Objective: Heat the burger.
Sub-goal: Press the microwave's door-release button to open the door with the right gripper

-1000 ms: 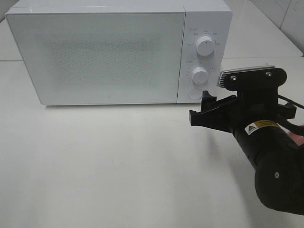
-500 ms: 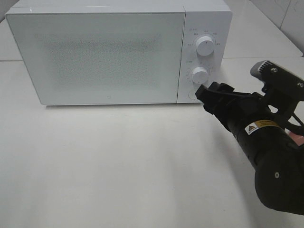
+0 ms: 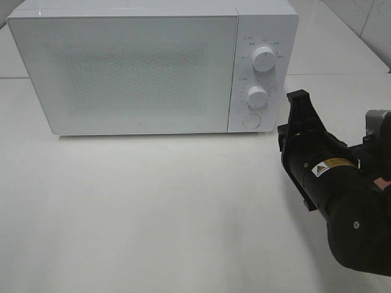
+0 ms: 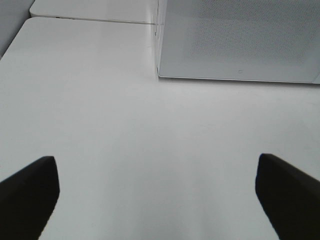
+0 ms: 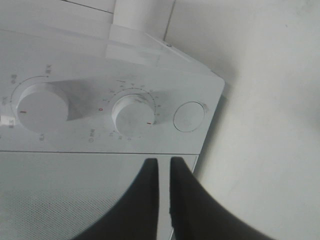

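Observation:
The burger is out of view. The white microwave (image 3: 122, 67) stands at the back of the table with its door closed. My right gripper (image 3: 298, 97) is shut and empty, with its two fingers pressed together. It hovers just right of the microwave's control panel, level with the lower knob (image 3: 257, 96). The right wrist view shows the shut gripper (image 5: 162, 162) in front of the panel, with the upper knob (image 5: 42, 107), lower knob (image 5: 134, 114) and round button (image 5: 189, 116). My left gripper (image 4: 157, 200) is open and empty above bare table, and does not show in the exterior view.
The upper knob (image 3: 263, 58) and round button (image 3: 250, 121) sit on the panel on the microwave's right side. The microwave's front corner (image 4: 160, 75) shows in the left wrist view. The white table (image 3: 153, 207) spreads in front. A seam to a second table (image 4: 90, 20) runs behind.
My right gripper has drawn back to the right, away from the round button, and its wrist has rolled over. The microwave door stays closed.

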`<control>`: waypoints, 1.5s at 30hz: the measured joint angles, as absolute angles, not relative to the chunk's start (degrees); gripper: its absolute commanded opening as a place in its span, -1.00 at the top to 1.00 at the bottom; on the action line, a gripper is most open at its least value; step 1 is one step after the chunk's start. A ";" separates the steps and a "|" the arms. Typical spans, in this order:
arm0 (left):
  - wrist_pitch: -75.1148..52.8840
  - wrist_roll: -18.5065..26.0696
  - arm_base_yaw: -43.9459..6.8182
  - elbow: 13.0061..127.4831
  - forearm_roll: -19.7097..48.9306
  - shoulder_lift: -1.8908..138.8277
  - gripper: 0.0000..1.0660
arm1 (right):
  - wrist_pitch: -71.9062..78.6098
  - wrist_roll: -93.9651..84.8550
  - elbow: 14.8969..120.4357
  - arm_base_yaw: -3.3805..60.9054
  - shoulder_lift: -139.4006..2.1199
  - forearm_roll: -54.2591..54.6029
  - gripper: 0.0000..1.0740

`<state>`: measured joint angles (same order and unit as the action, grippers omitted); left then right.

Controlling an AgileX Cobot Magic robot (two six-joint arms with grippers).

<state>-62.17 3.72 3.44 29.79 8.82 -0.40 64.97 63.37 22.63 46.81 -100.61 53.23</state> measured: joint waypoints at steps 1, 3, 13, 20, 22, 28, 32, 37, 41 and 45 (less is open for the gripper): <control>-62.17 3.72 3.44 29.79 8.82 -0.40 -0.87 | 64.97 63.37 22.63 46.81 -100.61 53.23 0.95; -62.17 3.72 3.44 29.79 8.82 -0.40 -0.87 | 63.88 67.90 22.63 46.81 -100.61 53.23 1.00; -62.17 3.72 3.44 29.79 8.82 -0.40 -0.87 | 63.48 70.36 22.98 46.81 -101.99 51.57 1.00; -62.17 3.72 3.44 29.79 8.82 -0.40 -0.87 | 63.43 74.66 24.92 46.81 -106.00 50.48 1.00; -62.17 3.72 3.44 29.79 8.82 -0.40 -0.87 | 63.43 75.52 25.73 46.81 -106.97 50.48 1.00; -62.17 3.72 3.44 29.79 8.82 -0.40 -0.87 | 63.43 75.92 29.34 46.41 -110.01 49.96 1.00; -62.17 3.72 3.44 29.79 8.82 -0.40 -0.87 | 63.43 75.92 31.40 45.03 -111.04 48.47 1.00; -62.17 3.72 3.44 29.79 8.82 -0.40 -0.87 | 61.88 76.95 35.47 42.06 -113.90 45.95 1.00; -62.17 3.72 3.44 29.79 8.82 -0.40 -0.87 | 61.65 78.21 36.90 40.79 -115.28 44.98 1.00; -62.17 3.72 3.44 29.79 8.82 -0.40 -0.87 | 61.71 79.98 38.50 39.25 -117.06 44.35 1.00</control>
